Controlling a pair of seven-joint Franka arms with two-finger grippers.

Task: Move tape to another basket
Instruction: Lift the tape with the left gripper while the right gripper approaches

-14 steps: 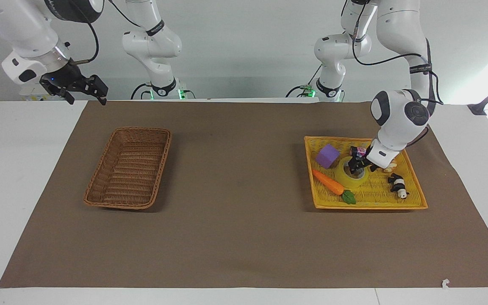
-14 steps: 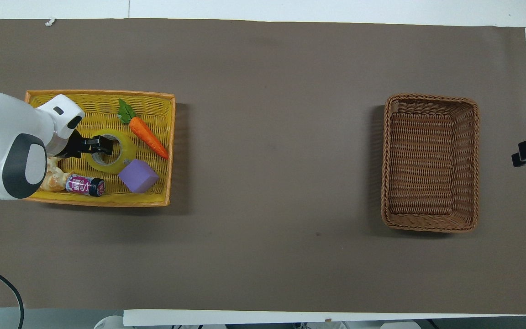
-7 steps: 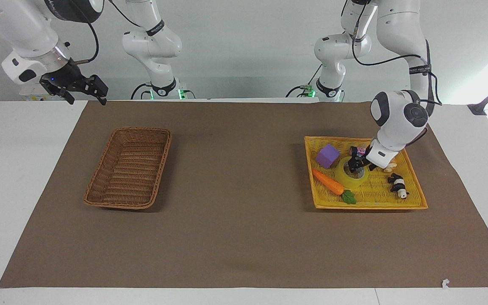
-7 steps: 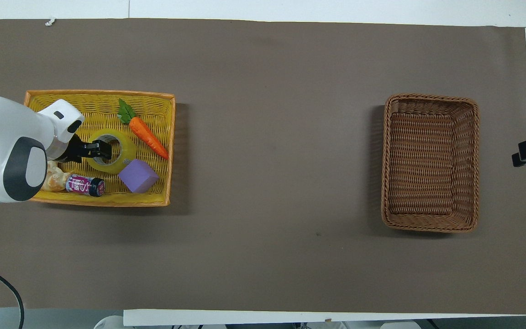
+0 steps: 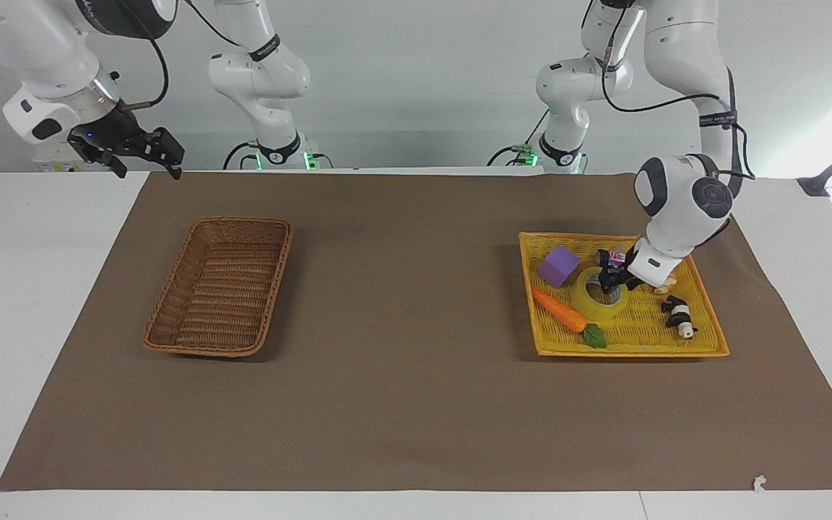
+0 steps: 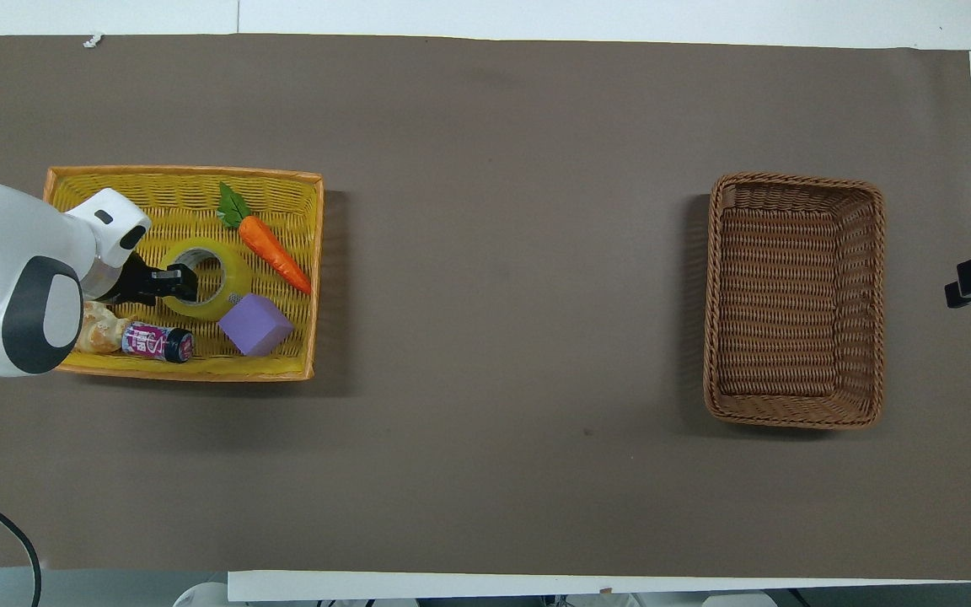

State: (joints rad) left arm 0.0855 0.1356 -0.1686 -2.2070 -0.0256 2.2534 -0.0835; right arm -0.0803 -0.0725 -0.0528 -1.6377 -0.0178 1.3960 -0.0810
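Note:
The yellow tape roll (image 5: 593, 302) lies flat in the yellow basket (image 5: 633, 353); it also shows in the overhead view (image 6: 228, 274). My left gripper (image 5: 612, 283) is low at the roll's rim toward the left arm's end, reaching into its core (image 6: 175, 283). The roll rests on the basket floor. The brown wicker basket (image 5: 243, 219) stands empty toward the right arm's end (image 6: 793, 179). My right gripper (image 5: 149, 171) waits open and empty, up over the table's edge near that basket.
In the yellow basket (image 6: 182, 171) with the tape lie a purple cube (image 6: 254, 324), a toy carrot (image 6: 270, 244), a small bottle (image 6: 157, 342), a beige toy (image 6: 98, 330) and a panda figure (image 5: 679, 316). A brown mat (image 5: 401, 325) covers the table.
My left gripper has shifted a little at the roll's rim toward the left arm's end. The tape has hardly moved. The right arm has not moved.

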